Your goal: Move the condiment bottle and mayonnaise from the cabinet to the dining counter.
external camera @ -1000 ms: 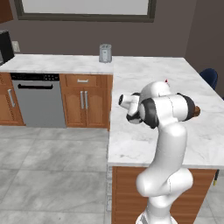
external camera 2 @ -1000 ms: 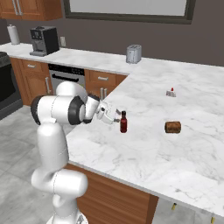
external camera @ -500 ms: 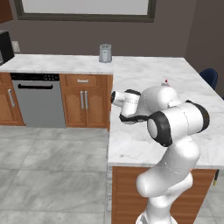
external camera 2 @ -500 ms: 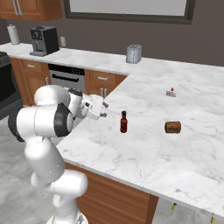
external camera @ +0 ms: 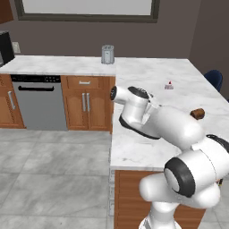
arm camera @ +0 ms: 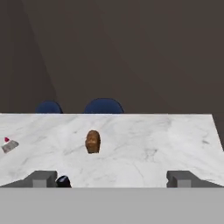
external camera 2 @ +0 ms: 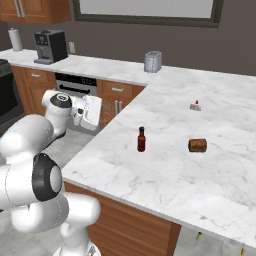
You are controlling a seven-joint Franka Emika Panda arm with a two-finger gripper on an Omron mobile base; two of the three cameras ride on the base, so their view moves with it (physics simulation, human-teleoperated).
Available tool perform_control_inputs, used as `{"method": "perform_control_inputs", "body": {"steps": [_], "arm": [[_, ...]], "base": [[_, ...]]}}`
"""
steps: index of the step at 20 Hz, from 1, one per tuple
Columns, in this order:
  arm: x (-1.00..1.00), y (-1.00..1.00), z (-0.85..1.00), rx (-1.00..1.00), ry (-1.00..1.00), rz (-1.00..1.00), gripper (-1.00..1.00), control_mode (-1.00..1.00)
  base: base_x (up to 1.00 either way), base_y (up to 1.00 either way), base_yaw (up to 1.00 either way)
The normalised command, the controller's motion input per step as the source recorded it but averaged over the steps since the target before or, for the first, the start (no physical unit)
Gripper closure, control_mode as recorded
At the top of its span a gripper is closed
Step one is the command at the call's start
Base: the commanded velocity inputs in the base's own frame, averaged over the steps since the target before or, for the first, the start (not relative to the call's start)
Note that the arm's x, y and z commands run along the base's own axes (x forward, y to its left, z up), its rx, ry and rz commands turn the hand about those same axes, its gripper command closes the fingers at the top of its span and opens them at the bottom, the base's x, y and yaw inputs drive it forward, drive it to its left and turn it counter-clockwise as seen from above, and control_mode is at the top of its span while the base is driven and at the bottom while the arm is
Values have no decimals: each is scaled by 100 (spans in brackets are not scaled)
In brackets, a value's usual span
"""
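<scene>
Withdrawing from the condiment bottle (external camera 2: 141, 139), arm swinging back past the tabletop's (external camera 2: 165, 175) left edge. Fingers (arm camera: 43, 178) spread wide, gripping nothing. Standing upright near that edge, released, presumably delivered. Mayonnaise presumably remaining to be fetched. Lying nearby: brown roll-like item (external camera 2: 197, 145), small red-topped item (external camera 2: 195, 105); grey toaster (external camera 2: 152, 61) at far corner; nothing obstructing.

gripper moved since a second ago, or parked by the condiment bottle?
Yes. The gripper, open, backed off the condiment bottle toward the dining counter edge.
</scene>
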Motion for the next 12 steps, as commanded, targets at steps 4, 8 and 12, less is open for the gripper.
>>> {"method": "perform_control_inputs", "body": {"steps": [4,8,12], "arm": [[-31,21,100,0,18,8,-100,-100],[-13,8,100,0,42,9,-100,-100],[-7,1,87,3,56,11,-100,-100]], "base": [[0,0,0],[0,0,0],[0,0,0]]}}
